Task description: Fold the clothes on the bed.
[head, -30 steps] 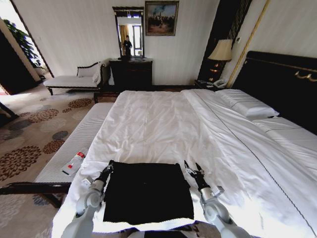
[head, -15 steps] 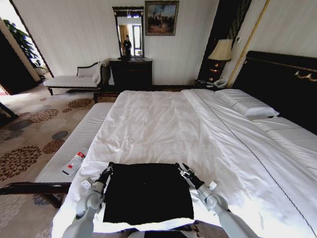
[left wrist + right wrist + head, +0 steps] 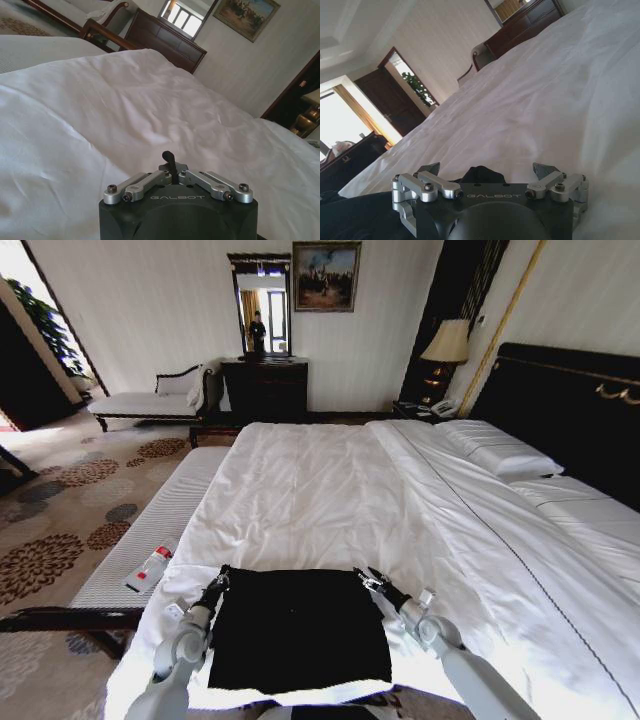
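As far as can be judged, sits somewhere past the middle of the job: shows the shirt (image 3: 298, 630) as a flat black rectangle at the near edge of the bed (image 3: 320, 490), with no sleeves sticking out and straight sides, so probably already folded in from both sides. Likely leaves at least one more fold, far edge toward near edge, to make a compact stack. Places the left end effector (image 3: 220, 578) at the far left corner of the shirt and the right end effector (image 3: 368, 580) at the far right corner, both low on the sheet. From the left wrist, shows fingers (image 3: 170, 159) drawn together to a narrow point over white sheet; some fabric seems to be pinched there, with a bit of black cloth seen past the tips. From the right wrist, shows fingers (image 3: 542, 170) spread wide with a small bunch of black cloth lying between them, not yet clamped. Shows the near hem of the shirt clear of the robot's own body at the lower edge of the head view. Gives no sight of the lettering, so cannot say which face is up. Cannot count the layers in the fold either.
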